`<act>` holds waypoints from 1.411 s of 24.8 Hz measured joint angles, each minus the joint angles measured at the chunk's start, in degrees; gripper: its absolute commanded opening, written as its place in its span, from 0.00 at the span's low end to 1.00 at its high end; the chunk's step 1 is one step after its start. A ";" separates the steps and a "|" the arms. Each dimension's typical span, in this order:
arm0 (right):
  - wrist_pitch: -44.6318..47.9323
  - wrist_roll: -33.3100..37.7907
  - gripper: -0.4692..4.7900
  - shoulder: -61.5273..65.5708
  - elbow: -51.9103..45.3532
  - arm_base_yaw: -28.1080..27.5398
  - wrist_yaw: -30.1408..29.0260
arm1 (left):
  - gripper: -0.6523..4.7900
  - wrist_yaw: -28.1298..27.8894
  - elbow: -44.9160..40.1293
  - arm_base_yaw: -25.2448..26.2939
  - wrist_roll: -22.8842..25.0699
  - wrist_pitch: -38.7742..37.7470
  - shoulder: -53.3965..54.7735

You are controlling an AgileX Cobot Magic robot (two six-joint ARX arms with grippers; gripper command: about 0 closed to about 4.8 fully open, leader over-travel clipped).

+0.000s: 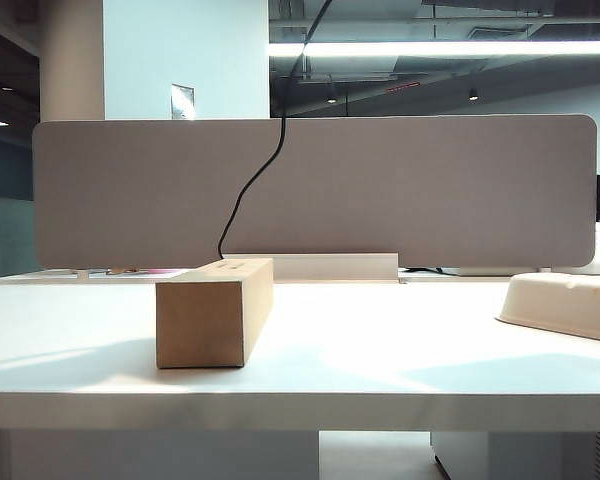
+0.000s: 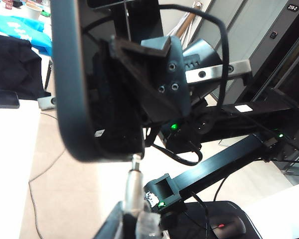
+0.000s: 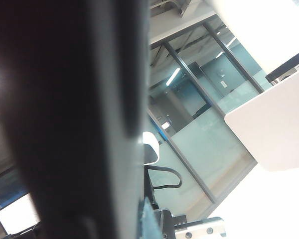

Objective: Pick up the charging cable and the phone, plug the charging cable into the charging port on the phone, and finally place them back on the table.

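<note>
Neither gripper shows in the exterior view; the charging cable [image 1: 252, 178] hangs there as a black cord, from above the picture down behind the box. In the left wrist view my left gripper [image 2: 134, 225] is shut on the cable's silvery plug [image 2: 133, 180]. The plug's tip touches the short bottom edge of the phone [image 2: 72, 94]. The charging port is hidden, and I cannot tell whether the plug is in it. My right gripper [image 2: 157, 74] is shut on the phone and holds it in the air. In the right wrist view the phone [image 3: 65, 119] fills the picture beside the right gripper [image 3: 132, 225].
On the white table [image 1: 380, 345] a cardboard box [image 1: 215, 312] stands left of the middle. A cream tray [image 1: 565, 298] lies at the right edge. A grey partition panel [image 1: 430, 190] closes the back. Black robot frame bars [image 2: 224, 167] and a computer mouse [image 2: 229, 226] lie beyond the phone.
</note>
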 measured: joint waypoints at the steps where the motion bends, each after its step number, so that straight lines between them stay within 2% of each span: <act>1: 0.00 0.00 0.07 0.02 0.00 0.00 0.04 | 0.11 0.04 0.00 0.02 0.44 -0.74 0.00; 30: -1.05 -0.26 0.07 0.37 0.02 0.00 -0.02 | 0.11 -0.50 0.00 0.92 0.33 0.13 0.28; 35: -1.44 -0.44 0.07 0.39 0.00 -0.11 0.46 | 0.11 -3.06 0.00 0.68 -0.37 0.85 0.37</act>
